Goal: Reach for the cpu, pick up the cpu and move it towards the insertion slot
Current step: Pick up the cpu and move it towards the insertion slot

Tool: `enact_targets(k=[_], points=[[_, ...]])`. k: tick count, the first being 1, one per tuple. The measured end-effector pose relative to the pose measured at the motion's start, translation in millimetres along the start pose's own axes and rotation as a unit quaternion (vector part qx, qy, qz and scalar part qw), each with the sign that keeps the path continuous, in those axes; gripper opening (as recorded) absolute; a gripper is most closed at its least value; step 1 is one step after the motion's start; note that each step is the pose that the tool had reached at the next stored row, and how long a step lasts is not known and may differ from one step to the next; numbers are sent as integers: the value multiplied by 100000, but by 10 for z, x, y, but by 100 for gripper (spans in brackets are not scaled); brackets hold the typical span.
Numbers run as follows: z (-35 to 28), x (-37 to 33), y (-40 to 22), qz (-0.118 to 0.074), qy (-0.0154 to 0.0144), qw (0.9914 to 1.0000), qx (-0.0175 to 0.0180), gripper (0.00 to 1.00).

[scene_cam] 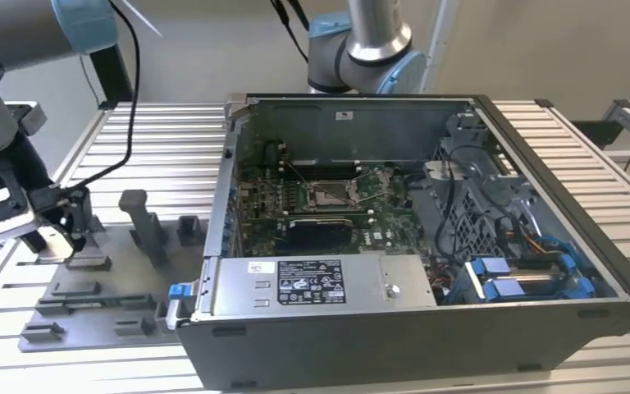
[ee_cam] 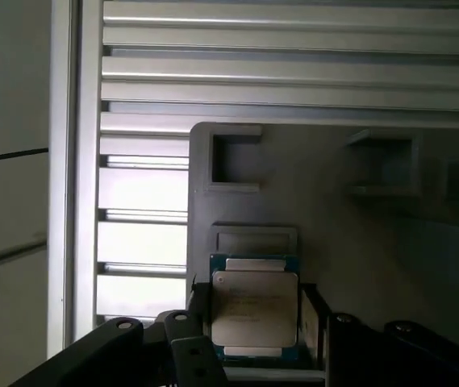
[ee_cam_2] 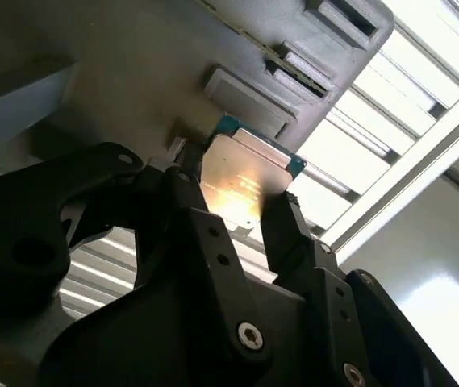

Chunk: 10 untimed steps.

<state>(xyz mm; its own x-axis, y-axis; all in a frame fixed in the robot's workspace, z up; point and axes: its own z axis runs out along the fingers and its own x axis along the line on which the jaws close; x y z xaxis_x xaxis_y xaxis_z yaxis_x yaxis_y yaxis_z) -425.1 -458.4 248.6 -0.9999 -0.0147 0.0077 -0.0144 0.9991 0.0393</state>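
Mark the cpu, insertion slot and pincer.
cpu (ee_cam: 255, 310): first wrist view, centre of its pale face.
insertion slot (scene_cam: 331, 194): exterior view, brownish centre inside the metal frame.
pincer (ee_cam_2: 233, 208): second wrist view, midway between fingertips, shut on the cpu.

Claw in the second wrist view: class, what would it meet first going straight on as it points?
The claw already holds the cpu and would likely meet the grey tray behind it first, depth unclear.

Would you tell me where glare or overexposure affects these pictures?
Second wrist view: a warm glare patch on the flat silver square cpu, washed-out slats of the pale metal table behind it; first wrist view: cpu evenly lit, slats beside it blown out; exterior view: table slats at lower left washed out.
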Motion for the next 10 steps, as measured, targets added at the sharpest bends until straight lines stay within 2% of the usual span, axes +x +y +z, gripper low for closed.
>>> enact_targets(k=[10], points=[[-453,3,18,8,-6,100000,-4,0]])
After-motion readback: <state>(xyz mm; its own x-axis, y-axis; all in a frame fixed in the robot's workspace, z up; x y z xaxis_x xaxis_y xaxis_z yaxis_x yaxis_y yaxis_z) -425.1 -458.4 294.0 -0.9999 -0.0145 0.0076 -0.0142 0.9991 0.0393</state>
